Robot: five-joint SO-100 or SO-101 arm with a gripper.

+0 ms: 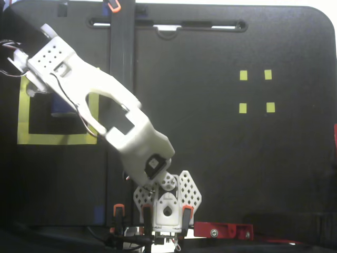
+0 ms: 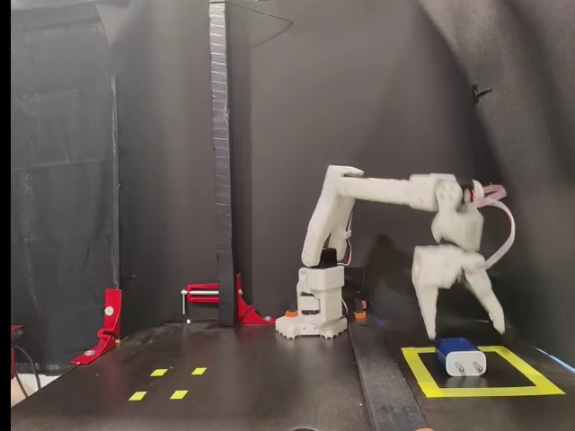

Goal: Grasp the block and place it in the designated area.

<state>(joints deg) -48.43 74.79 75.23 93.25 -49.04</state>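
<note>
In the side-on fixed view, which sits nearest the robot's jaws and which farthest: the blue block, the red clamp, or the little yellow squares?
1. The block, right beneath the open gripper.
2. The red clamp, far left by the post.
3. The small yellow squares, lower left.

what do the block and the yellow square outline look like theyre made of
The block looks like moulded plastic: smooth blue body with a lighter grey-white end face, slight sheen. The designated area looks like flat matte yellow tape stuck on the dark surface, judging by its even strips and square corners.
</note>
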